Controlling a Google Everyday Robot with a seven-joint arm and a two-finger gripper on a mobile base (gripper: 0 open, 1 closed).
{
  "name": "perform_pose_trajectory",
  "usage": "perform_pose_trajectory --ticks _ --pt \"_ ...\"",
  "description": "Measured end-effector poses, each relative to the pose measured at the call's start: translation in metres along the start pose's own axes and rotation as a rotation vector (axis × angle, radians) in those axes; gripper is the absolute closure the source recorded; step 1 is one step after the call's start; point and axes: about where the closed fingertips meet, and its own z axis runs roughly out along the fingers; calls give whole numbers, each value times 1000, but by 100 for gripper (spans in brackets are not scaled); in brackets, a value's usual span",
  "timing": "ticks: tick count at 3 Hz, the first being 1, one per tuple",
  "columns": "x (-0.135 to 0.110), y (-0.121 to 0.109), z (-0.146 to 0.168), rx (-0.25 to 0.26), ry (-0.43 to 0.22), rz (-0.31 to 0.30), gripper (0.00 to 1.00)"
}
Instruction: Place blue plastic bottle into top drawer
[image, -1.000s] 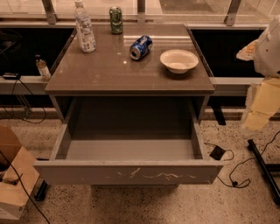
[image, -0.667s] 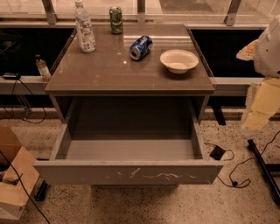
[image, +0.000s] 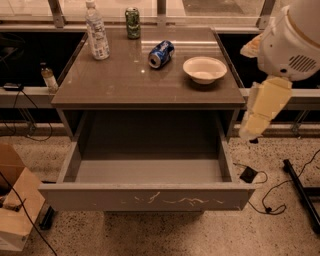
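1. The blue plastic bottle (image: 97, 35) has a label too small to read.
2. The gripper (image: 249, 132), right of the table (image: 125, 77), is a pale blurred shape under an arm (image: 295, 42) cut by the edge.
3. The left edge cuts a cardboard box (image: 15, 210).

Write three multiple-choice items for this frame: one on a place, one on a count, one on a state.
1. Where on the table does the blue plastic bottle stand?
A. front right corner
B. back left corner
C. centre

2. How many cans are on the table?
A. one
B. two
C. three

3. What state is the top drawer in?
A. shut
B. open, holding a can
C. open, with nothing in it

Key:
1. B: it stands upright at the back left, far from the end effector, which hangs off the table's right side.
2. B: a green can stands upright and a blue can lies on its side.
3. C: it is pulled out and its bare floor shows.
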Motion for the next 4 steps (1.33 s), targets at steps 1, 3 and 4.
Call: perform_pose_trajectory --ticks 1,3,4 --pt "-33 -11 17 -31 -106 -10 0" --pt "-60 -26 36 -97 -267 11 0" --pt "-54 -34 53 -90 -316 62 0"
